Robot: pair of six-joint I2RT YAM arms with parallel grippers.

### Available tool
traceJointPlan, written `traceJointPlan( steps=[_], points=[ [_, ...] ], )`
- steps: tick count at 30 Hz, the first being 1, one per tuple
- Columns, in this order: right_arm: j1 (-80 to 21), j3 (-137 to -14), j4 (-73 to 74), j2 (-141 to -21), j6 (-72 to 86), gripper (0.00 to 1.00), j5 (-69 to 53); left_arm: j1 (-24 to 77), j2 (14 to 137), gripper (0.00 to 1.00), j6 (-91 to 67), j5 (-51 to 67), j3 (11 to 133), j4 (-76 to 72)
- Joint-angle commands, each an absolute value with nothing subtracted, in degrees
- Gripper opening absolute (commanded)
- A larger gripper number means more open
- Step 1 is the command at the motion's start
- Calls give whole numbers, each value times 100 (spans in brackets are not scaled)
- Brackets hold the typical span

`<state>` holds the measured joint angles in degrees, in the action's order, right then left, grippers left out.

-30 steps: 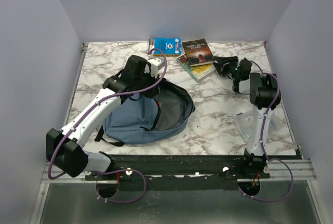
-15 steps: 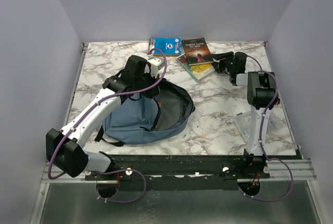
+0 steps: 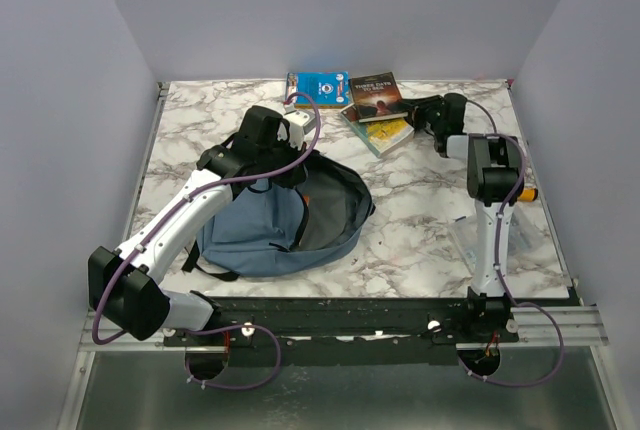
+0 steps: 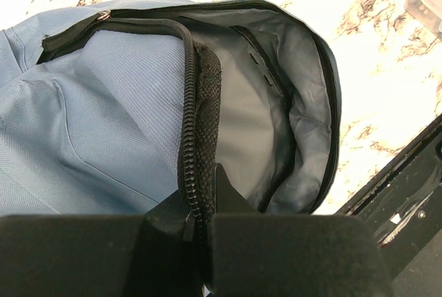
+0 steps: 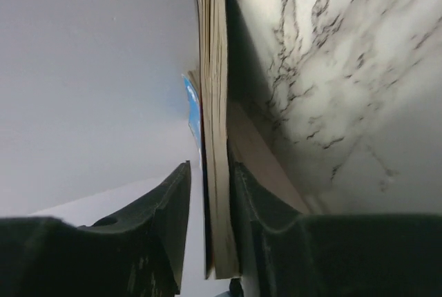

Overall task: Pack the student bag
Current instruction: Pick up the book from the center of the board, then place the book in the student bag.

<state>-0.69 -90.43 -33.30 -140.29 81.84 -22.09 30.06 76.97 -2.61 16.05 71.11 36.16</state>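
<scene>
The dusty-blue student bag lies at the table's left-middle with its main compartment unzipped and its grey lining showing. My left gripper is shut on the bag's black zipper edge at the top of the opening. A dark-covered book lies on a second book at the back. My right gripper is open astride the dark book's right edge: one finger lies under the pages, the other stands a little clear of the cover.
A blue-covered book lies by the back wall, left of the stack. A clear plastic case sits near the right arm's base, and an orange-tipped object lies beside that arm. The back and side walls are close.
My right gripper has travelled left and back from the right of the table until the dark book's edge sits between its fingers. The left arm and the bag have not moved.
</scene>
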Motion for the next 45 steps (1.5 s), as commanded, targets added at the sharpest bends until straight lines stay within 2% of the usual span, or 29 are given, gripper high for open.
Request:
traceJointPlan(
  steps=[1,8,14,19,22,28,35,39,45],
  points=[
    [-179,-9213,-3672,-14162,8586,27,-2074,2982,7716,0,-324,1814,7227,3634],
    [-127,-8025,-4582,-13225,8839,1,-2337,2981,7724,0,-330,1794,7233,3634],
    [214,-7124,-4803,-11975,8341,1,-2812,2982,7697,0,-360,1784,7227,3639],
    [554,-7014,-3331,-11000,7085,1,-3593,2984,7663,0,-375,1768,7220,3634],
    [572,-7079,-1581,-10182,5755,1,-3851,2980,7603,0,-364,1680,7224,3639],
    [529,-6627,750,-8310,3886,1,-4060,2980,7550,0,-413,1720,7225,3632],
    [367,-6685,3190,-6598,2561,0,-4721,2982,7532,0,-420,1735,7209,3625],
    [6,-6736,3869,-6205,2465,1,-5226,2980,7472,0,-389,1671,7185,3617],
    [-740,-6386,3844,-6293,2785,1,-5841,2982,7300,0,-369,1652,7109,3514]
  ],
)
